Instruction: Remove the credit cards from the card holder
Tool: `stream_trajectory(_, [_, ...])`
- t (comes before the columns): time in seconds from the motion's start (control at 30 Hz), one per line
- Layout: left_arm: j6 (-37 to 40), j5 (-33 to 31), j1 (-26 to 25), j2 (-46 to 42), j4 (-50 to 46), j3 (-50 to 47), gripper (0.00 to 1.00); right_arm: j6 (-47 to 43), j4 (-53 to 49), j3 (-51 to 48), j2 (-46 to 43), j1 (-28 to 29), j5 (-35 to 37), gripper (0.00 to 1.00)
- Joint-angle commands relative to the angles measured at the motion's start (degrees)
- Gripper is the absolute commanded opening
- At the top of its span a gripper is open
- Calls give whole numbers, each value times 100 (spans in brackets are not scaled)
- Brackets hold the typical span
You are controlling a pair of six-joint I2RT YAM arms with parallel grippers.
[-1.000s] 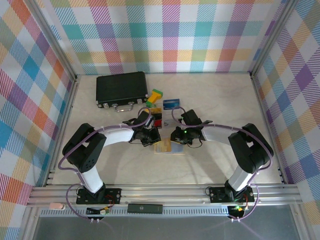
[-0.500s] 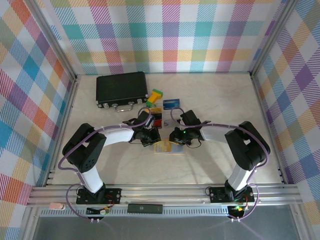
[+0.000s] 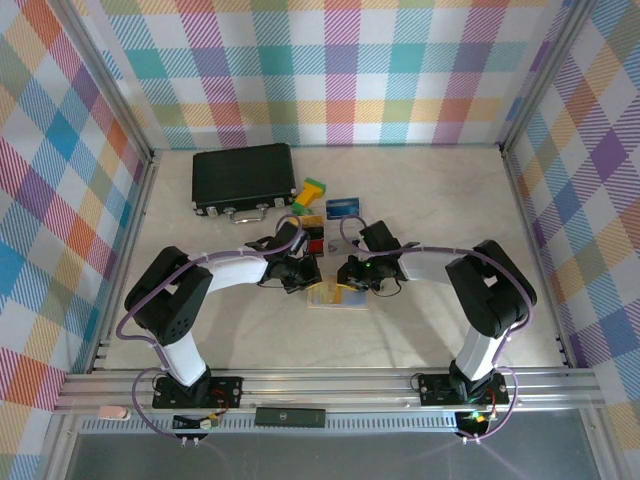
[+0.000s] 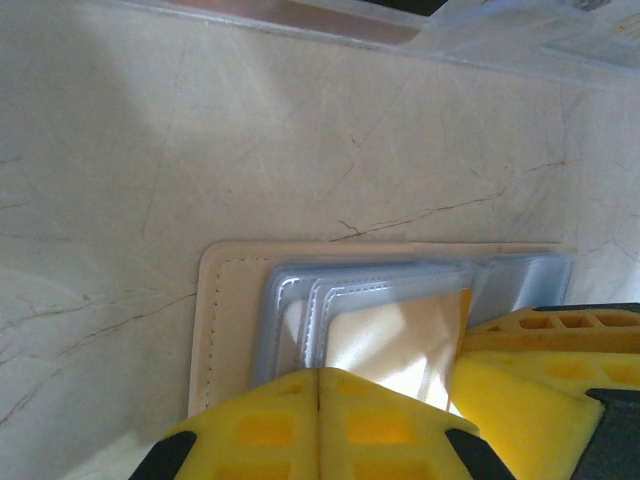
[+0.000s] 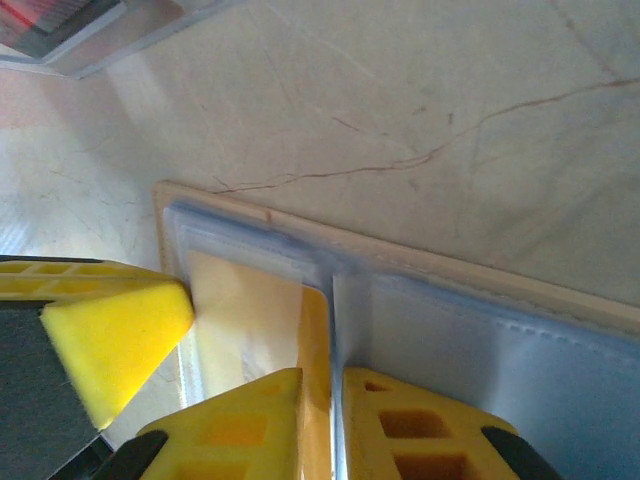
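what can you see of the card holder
The card holder lies flat on the table: a cream backing carrying soft, translucent blue-grey stitched pockets, one holding a yellowish-tan card. The left gripper is pinched shut on its edge; the right gripper is closing on the card.

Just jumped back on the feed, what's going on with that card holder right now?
Both arms are working on the card holder in the middle of the table. The left gripper is shut on the holder's left side, pinning it down. The right gripper appears to be closing on the edge of the yellowish-tan card, which sits mostly inside its pocket. A blue card already lies out on the table behind them.
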Motion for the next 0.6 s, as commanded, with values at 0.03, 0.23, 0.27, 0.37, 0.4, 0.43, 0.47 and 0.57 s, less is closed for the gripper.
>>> stream_trajectory(0.03, [12,-312,-38,177,-480,-151,6,34,176,36,80,-19,-220,17])
stream_trajectory(0.23, [-12,-320,-38,157,-480,-185,6,35,202,29,93,-18,-248,14])
stream_trajectory(0.27, [-20,-331,-38,145,-473,-188,7,22,185,27,86,-23,-229,13])
stream_trajectory(0.37, [-25,-370,-38,118,-508,-195,7,9,140,14,33,-20,-122,11])
stream_trajectory(0.4, [-23,-376,-38,107,-516,-188,8,-7,119,5,11,-21,-92,10])
stream_trajectory(0.43, [-26,-385,-34,98,-531,-188,9,-22,94,1,-22,-21,-52,9])
stream_trajectory(0.47, [-21,-391,-33,91,-540,-177,9,-35,60,-8,-37,-23,-5,8])
stream_trajectory(0.57, [9,-420,-25,19,-585,-142,11,-86,-60,-38,-135,-23,168,7])
